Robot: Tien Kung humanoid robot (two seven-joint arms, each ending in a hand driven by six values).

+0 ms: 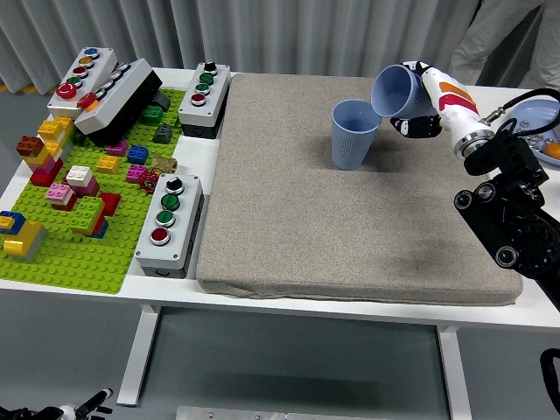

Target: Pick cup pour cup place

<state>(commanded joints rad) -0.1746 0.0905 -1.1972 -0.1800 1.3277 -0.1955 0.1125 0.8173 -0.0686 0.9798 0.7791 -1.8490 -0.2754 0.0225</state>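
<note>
Right hand (422, 103), white-shelled with red and orange markings, wrapped around a tilted blue cup (398, 91) above the far part of a grey mat (350, 219). Held cup tipped on its side, mouth facing left and down toward a second blue cup (353, 133) standing upright on the mat, rim of the one just above and beside the rim of the other; cannot tell whether touching. Black right arm (512, 214) entering from the right edge, reaching up and across the mat's right side. White table (297, 302) beneath the mat. At left, a green building-brick baseplate (79, 254) dotted with coloured bricks (74, 197), flanked by grey button boxes: one (168, 223) at the mat's near-left edge, one (205, 98) at its far-left corner, one (81, 79) farther left beside a tilted black box (121, 101). At far right, a pale plate (535, 114) partly cut off by the edge, with something orange on it. Grey curtain (262, 35) behind the table; part of a person's light clothing (512, 39) in the top-right corner.
</note>
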